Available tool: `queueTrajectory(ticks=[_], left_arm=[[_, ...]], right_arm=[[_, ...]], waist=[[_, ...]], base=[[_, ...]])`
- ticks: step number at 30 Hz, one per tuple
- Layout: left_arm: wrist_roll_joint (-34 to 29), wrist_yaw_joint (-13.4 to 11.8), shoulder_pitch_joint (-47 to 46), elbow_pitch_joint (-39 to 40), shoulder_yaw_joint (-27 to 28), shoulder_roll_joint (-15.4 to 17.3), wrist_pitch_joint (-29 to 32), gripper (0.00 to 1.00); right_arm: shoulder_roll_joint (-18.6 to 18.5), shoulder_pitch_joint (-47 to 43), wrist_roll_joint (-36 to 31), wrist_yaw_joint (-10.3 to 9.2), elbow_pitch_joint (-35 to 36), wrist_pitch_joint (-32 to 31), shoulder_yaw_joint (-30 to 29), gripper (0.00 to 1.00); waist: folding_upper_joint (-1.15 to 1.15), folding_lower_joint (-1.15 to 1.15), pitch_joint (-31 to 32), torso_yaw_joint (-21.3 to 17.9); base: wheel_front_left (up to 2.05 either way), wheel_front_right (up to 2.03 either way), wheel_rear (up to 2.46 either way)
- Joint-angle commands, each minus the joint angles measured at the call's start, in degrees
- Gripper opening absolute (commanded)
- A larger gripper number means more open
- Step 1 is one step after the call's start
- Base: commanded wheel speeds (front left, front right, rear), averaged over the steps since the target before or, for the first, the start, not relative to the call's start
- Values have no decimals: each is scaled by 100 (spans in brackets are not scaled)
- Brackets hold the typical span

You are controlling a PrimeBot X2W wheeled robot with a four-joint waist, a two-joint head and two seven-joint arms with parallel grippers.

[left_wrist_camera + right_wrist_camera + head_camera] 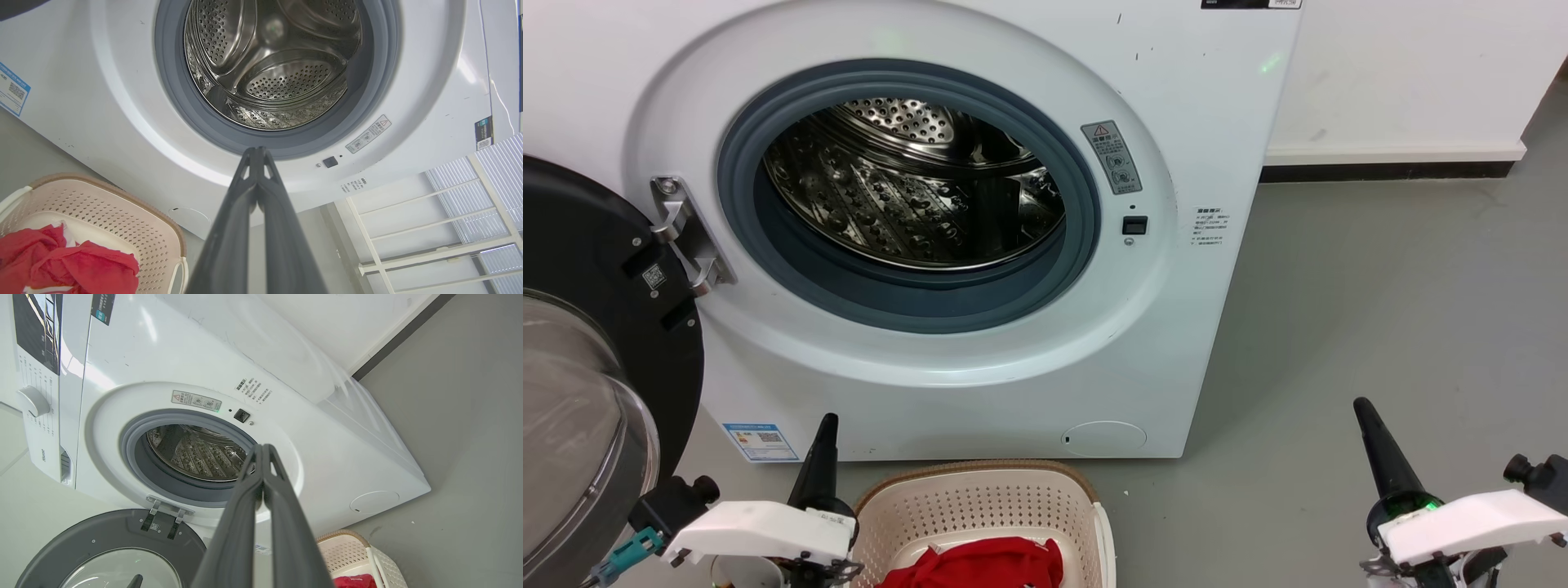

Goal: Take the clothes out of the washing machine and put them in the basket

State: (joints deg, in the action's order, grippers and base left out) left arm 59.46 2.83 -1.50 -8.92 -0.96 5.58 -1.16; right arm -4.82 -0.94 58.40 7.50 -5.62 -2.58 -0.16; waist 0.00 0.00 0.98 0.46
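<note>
1. Door [588, 269]: open.
2. Left gripper [826, 425]: fingers pressed together, empty.
3. Washer [1201, 122]: drum [915, 196] looks bare.
4. Basket [980, 471], on floor [1380, 310] at washer's front edge: holds clothes [980, 563].
5. Right gripper [1364, 408]: fingers together, empty. Unloading seems done; next, check the drum's hidden near side.

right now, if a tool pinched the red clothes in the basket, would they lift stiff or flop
The red clothes lie crumpled in folds, so they would probably drape and sag from one pinch. They look like thin fabric, likely light.
</note>
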Motion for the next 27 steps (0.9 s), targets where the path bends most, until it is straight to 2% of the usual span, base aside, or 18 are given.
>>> queueTrajectory(ticks=[1, 27], left_arm=[[140, 36, -124, 23, 55, 10, 24, 0], [1636, 247, -309, -217, 303, -69, 308, 0]], right_arm=[[-30, 197, 160, 0, 19, 1, -24, 0], [-22, 435, 1745, 0, -371, -83, -181, 0]], waist=[[0, 0, -2, 0], [0, 0, -46, -18]], base=[[0, 0, 0], [0, 0, 0]])
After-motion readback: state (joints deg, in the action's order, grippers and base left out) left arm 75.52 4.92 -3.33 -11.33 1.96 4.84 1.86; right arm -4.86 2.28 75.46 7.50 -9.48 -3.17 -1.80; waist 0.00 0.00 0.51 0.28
